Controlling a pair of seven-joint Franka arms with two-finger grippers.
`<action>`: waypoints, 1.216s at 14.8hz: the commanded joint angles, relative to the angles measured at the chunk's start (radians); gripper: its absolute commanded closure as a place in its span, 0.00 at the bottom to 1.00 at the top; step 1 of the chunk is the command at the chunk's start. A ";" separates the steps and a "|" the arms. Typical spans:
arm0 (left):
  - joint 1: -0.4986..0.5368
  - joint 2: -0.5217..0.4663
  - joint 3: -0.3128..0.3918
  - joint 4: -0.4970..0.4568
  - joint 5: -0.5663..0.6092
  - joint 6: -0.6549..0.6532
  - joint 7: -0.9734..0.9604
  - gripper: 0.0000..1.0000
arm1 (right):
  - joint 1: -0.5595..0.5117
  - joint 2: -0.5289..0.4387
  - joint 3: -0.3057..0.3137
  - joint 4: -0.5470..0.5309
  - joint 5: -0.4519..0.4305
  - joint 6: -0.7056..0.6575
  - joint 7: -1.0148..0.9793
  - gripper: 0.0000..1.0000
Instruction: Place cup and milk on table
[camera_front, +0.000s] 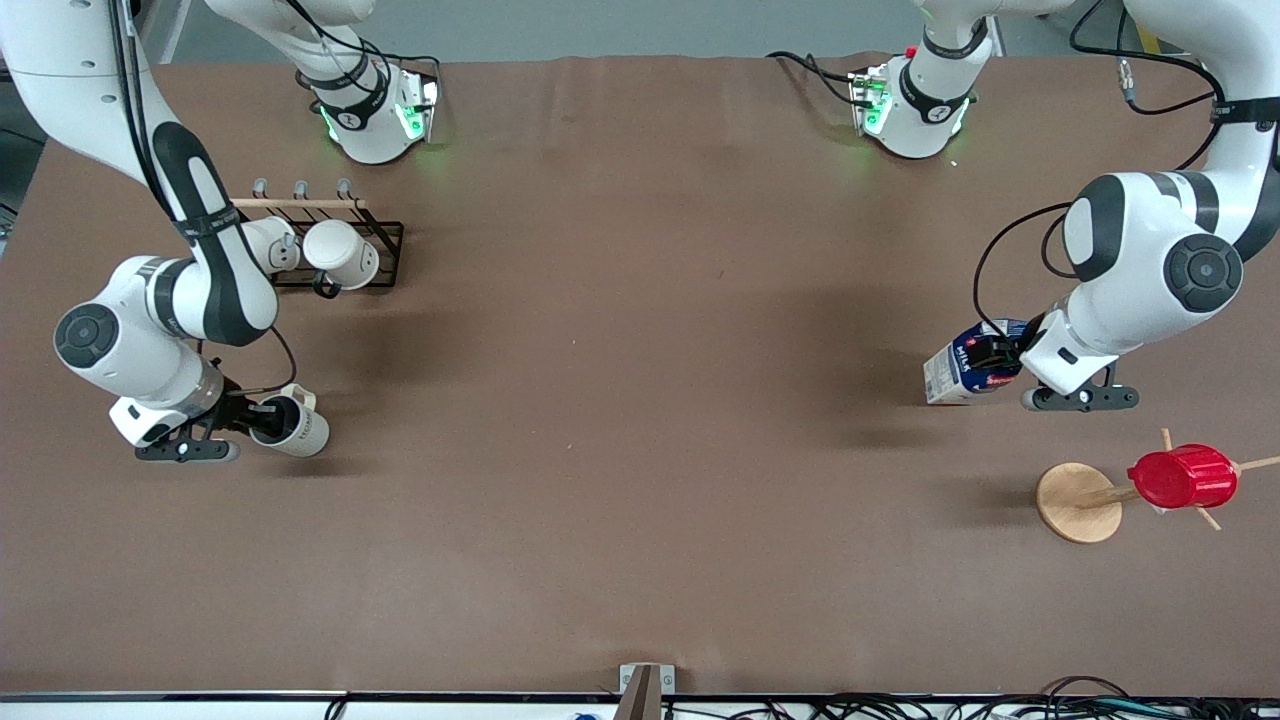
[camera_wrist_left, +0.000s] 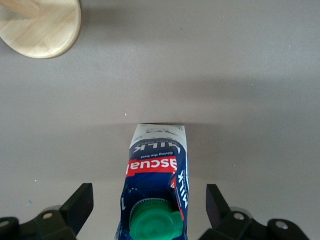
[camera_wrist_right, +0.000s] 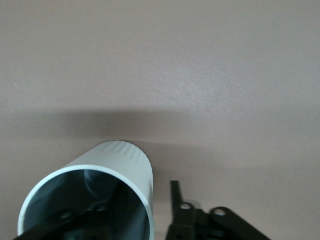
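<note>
Red cup (camera_front: 1183, 477) on wooden stand (camera_front: 1078, 502): idle, nearest camera | right gripper (camera_front: 250, 420): closing on cup's rim, one finger inside, cup upright on table (camera_front: 640, 400) | left gripper (camera_front: 995, 358): fingers spread either side of milk (camera_front: 965, 362), not touching, suggesting release or pre-grasp | rack (camera_front: 340, 245) with two white mugs: farthest.

The front view looks down from high across the bench (camera_front: 640, 420), facing both arm bases. The left wrist view looks steeply down, close over the milk (camera_wrist_left: 155, 185), shared with the front view (camera_front: 968, 362). The right wrist view sits close above the cup (camera_wrist_right: 95, 200), also seen from the front (camera_front: 292, 425).
</note>
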 joint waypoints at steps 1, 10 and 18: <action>0.008 -0.016 -0.007 -0.027 0.011 0.018 0.004 0.02 | 0.000 -0.008 0.002 -0.009 -0.001 0.004 0.002 1.00; 0.014 -0.023 -0.008 -0.010 0.006 0.013 0.000 0.75 | 0.079 -0.057 0.253 0.296 -0.007 -0.406 0.302 1.00; 0.019 -0.066 -0.042 0.114 0.006 -0.114 -0.049 0.86 | 0.375 0.110 0.381 0.477 -0.145 -0.398 0.882 1.00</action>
